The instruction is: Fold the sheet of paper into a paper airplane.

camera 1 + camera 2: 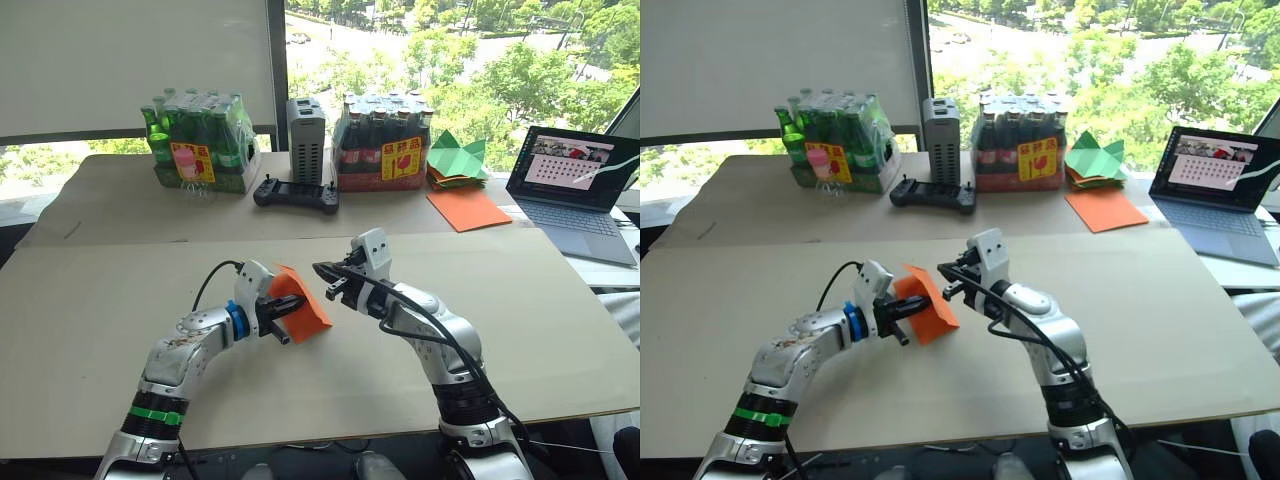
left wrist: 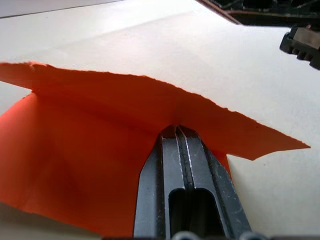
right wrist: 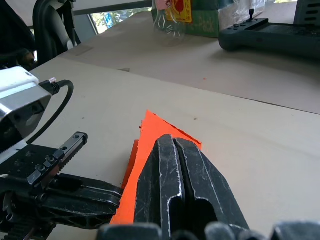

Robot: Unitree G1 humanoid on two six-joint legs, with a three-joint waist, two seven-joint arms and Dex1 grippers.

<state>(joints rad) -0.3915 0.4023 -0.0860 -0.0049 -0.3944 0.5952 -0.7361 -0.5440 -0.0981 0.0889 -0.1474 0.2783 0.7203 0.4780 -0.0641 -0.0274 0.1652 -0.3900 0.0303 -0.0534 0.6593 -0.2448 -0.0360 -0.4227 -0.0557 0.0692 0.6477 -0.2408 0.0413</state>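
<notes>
At the back of the counter (image 1: 560,330) stand two shrink-wrapped packs of bottles: a pack of green bottles (image 1: 198,140) toward the robot's left and a pack of dark, red-labelled bottles (image 1: 383,141) toward its right; the bottles in each are too crowded to count. Between the two packs stands one upright grey box (image 1: 306,139), with one black handheld controller (image 1: 296,192) lying just in front of it. To the right of the dark pack sits a small pile of green paper shapes (image 1: 458,160), and one larger smooth orange sheet (image 1: 468,208) lies flat in front of it; one open laptop (image 1: 578,188) is at the far right. Near the front middle, the sheet of paper (image 1: 303,306) is held up off the counter, standing roughly on edge with a fold in it. The left gripper (image 1: 285,312) has its fingers pinched together on the sheet's lower part. The right gripper (image 1: 331,274) is just beside the sheet's upper edge, its fingers pressed together with nothing seen between them.
</notes>
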